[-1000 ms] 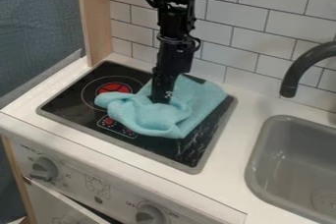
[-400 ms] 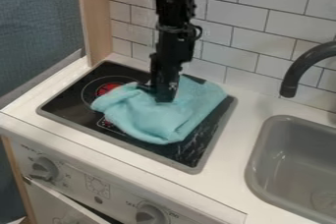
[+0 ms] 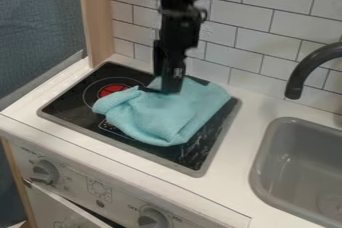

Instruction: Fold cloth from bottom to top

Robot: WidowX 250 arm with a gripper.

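Blue cloth (image 3: 157, 117), rumpled, on the black stove top (image 3: 73, 97), with the claw (image 3: 164, 90) at its back part. You can take the fold as partly made: the near edge is rounded and doubled-looking, and a layer seems to lie over the middle. Left for you, by this reading, are the loose, bunched corner at the left and the uneven back edge, which do not line up. The claw has been opened to let go of the cloth; confirm this before you lift, as a caught layer could undo the fold. Note the tiled wall (image 3: 267, 37) close behind, limiting rearward travel. The faucet (image 3: 308, 69) and sink (image 3: 261, 159) stand apart at right, beyond a strip of white tabletop (image 3: 230, 164).
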